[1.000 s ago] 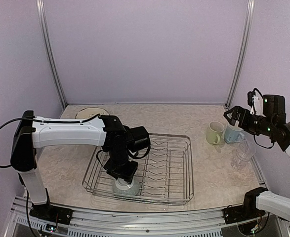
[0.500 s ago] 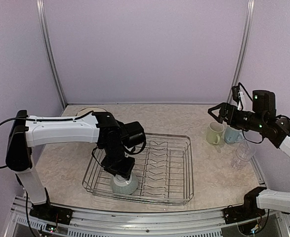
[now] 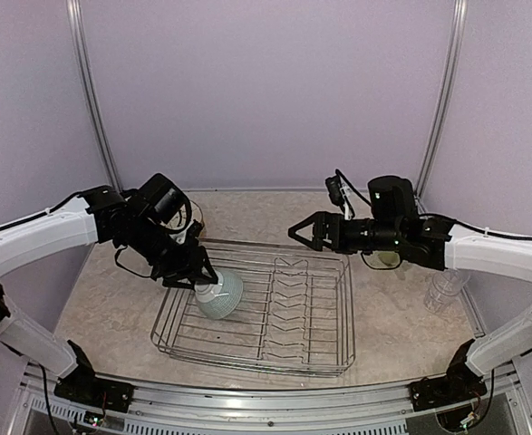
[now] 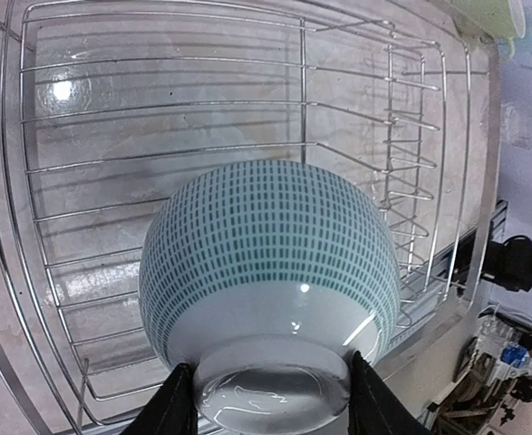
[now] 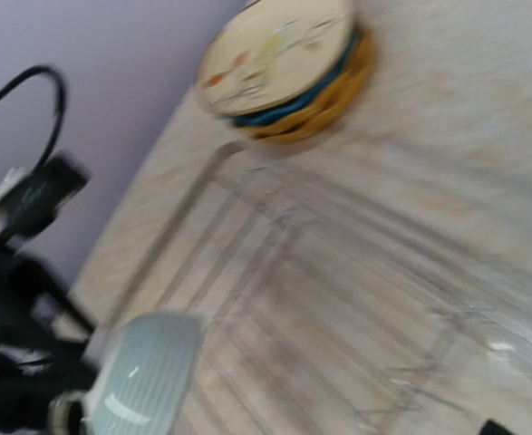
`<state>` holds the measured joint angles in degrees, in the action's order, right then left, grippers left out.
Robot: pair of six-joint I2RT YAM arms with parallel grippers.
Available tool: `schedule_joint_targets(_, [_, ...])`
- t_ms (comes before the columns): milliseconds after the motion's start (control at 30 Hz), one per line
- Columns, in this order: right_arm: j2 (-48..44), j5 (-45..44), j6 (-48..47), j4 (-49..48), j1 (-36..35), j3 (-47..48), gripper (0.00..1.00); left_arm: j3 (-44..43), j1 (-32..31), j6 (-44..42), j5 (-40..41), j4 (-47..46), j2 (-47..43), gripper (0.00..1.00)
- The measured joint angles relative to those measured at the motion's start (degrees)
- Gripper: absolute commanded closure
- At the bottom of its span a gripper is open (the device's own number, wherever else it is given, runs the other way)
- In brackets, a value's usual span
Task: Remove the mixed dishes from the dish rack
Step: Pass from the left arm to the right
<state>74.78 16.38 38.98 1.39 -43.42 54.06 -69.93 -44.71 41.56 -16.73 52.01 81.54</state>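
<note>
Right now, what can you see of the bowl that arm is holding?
The bowl looks like glazed ceramic, pale grey-green with rows of teal dashes and a plain band near its round foot. It is tipped, the left end effector pinching that foot, and hangs over the dish rack, apparently clear of its wires.

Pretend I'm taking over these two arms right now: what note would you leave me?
Left gripper: shut on the foot of the pale grey-green ceramic bowl, held tilted above the silver wire dish rack.
Right gripper: open, empty, near the rack's far edge.
Done: stack of cream, blue and yellow plates, pale green mug and clear glass sit on the table; nothing else shows in the rack.
Remaining: pass the bowl to the right gripper.
</note>
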Motion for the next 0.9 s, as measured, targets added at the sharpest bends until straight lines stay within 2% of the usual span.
schedule_joint_targets(167, [6.8,3.6,4.4,-10.1,-4.0,0.1,0.04,5.3,6.9,2.2,-8.3,-9.2,-4.8,0.67])
schedule_joint_targets(333, [14.1,8.0,9.8,-20.4,-6.7,1.1,0.11,8.8,9.8,5.3,-16.3,-19.4,-7.1,0.68])
schedule_joint_targets(533, [19.0,12.3,15.1,-30.5,-8.3,2.1,0.18,10.8,11.1,8.5,-21.3,-27.1,-7.1,0.68])
schedule_joint_targets(900, [20.0,15.9,19.2,-41.4,-9.5,2.5,0.50,12.5,11.3,14.8,-27.9,-40.6,-3.7,0.68])
